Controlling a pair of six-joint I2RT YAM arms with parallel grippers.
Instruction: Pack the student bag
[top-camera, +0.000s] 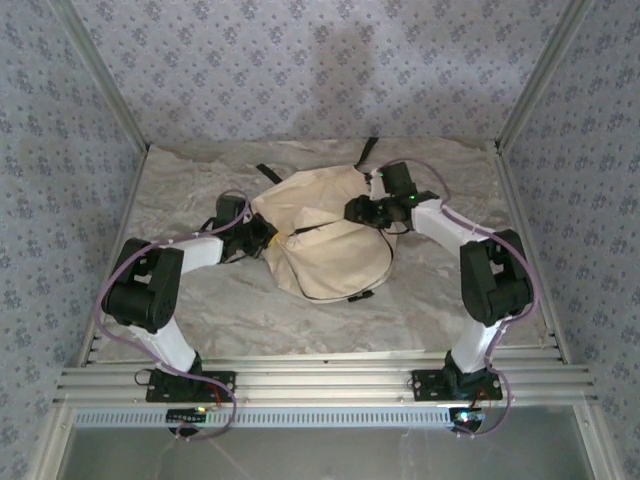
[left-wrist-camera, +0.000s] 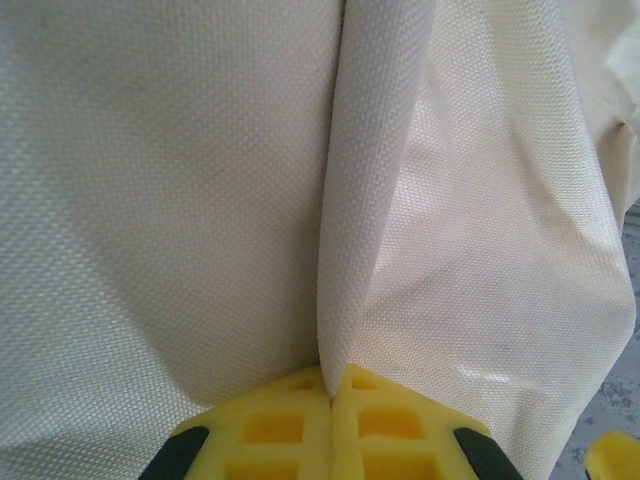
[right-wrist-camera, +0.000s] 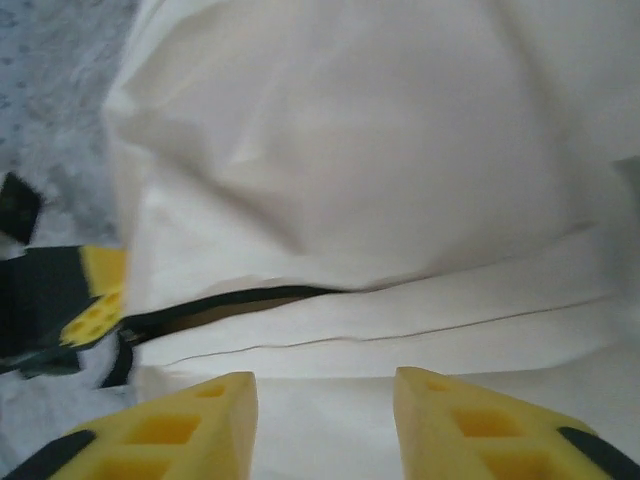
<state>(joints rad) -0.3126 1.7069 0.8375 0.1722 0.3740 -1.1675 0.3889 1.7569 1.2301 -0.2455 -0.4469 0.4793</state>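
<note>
The counter (top-camera: 420, 300), covered w/ a crumpled pale sheet, carries the student bag (top-camera: 320, 240) at its middle, between the two arms, slumped, w/ black straps trailing to the far side. The left end effector (left-wrist-camera: 331, 395) is clamped shut on a raised fold (left-wrist-camera: 370, 200) of the bag's cream fabric at its left side. The right end effector (right-wrist-camera: 325, 395) is held over the bag's right part, jaws apart, nothing between them. Just ahead of it a black-edged zipper slit (right-wrist-camera: 230, 300) is seen, partly gaping. Step in hand, as judged: the mouth is to be opened for packing. The fold should be pinned by the left as an anchor. The slit's near lip, not loose cloth, should be taken by the right approx. mid-length, then drawn away from the left so the opening is spread w/o dragging the bag.
</note>
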